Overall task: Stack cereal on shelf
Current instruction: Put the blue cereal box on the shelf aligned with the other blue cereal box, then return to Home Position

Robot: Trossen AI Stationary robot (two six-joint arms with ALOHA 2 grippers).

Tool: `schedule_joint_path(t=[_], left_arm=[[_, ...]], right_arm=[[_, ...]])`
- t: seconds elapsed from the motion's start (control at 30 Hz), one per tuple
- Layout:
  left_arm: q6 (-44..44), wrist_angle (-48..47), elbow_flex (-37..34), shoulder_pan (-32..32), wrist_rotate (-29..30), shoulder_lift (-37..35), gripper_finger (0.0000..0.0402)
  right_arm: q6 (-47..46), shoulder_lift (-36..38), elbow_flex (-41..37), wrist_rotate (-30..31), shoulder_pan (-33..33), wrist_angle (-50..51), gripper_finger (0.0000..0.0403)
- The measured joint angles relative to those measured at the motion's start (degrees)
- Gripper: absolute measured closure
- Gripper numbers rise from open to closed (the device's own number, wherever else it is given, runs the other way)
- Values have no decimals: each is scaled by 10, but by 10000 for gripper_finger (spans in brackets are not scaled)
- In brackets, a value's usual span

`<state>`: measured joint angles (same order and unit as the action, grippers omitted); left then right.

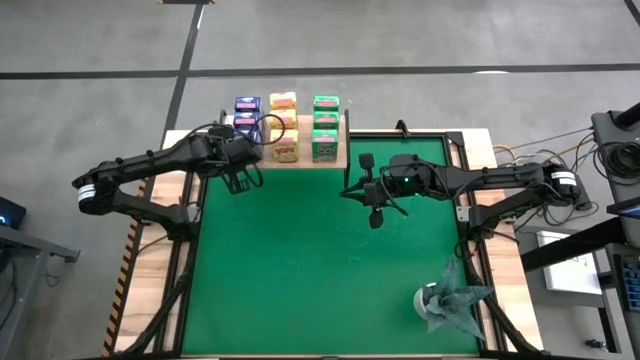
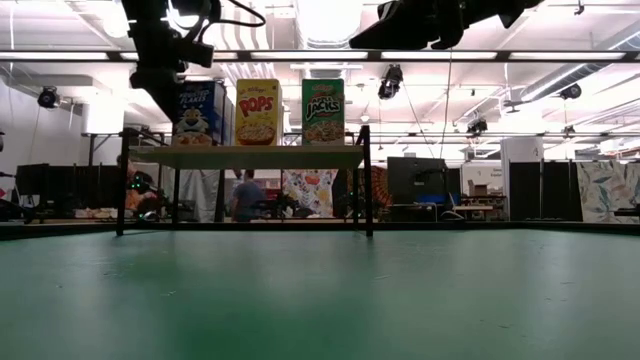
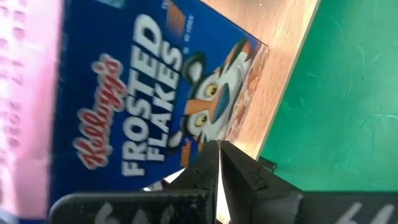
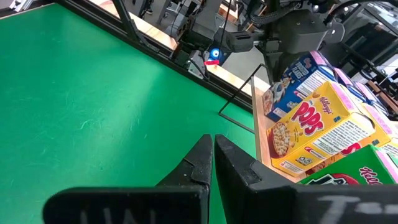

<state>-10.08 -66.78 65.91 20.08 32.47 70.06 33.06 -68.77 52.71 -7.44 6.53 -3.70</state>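
All the cereal boxes (image 1: 285, 127) stand in rows on the wooden shelf (image 1: 335, 155). The left gripper (image 1: 243, 183), closed and empty, hangs just before the Frosted Flakes box (image 3: 143, 106); a careless swing could topple it. The right gripper (image 1: 376, 217), also closed, waits farther off.

You cannot read the labels on the cereal boxes (image 1: 285, 128) from above; they are too small. Up close, the blue box (image 3: 124, 106) is cut off, its pink side blurred.

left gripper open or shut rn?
Shut and empty. In the left wrist view the left gripper has its fingers pressed together, just before the blue Frosted Flakes box on the shelf.
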Motion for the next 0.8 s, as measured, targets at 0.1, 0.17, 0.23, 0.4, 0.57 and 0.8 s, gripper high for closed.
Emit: schedule_joint_path(t=[0.1, 0.17, 0.23, 0.4, 0.57, 0.8], left_arm=[[3, 2, 0, 0, -1, 0, 402], [6, 3, 0, 0, -11, 0, 402], [7, 5, 0, 0, -31, -1, 402], [22, 9, 1, -22, -99, -21, 402], [17, 86, 4, -73, -179, -81, 401], [-5, 246, -51, -169, -212, -204, 401]], right_arm=[[0, 0, 0, 0, 0, 0, 394], [0, 0, 0, 0, 0, 0, 394], [0, 0, 0, 0, 0, 0, 394], [1, 0, 0, 0, 1, 0, 394], [10, 0, 0, 0, 2, 0, 394], [17, 0, -4, -1, 10, 3, 394]])
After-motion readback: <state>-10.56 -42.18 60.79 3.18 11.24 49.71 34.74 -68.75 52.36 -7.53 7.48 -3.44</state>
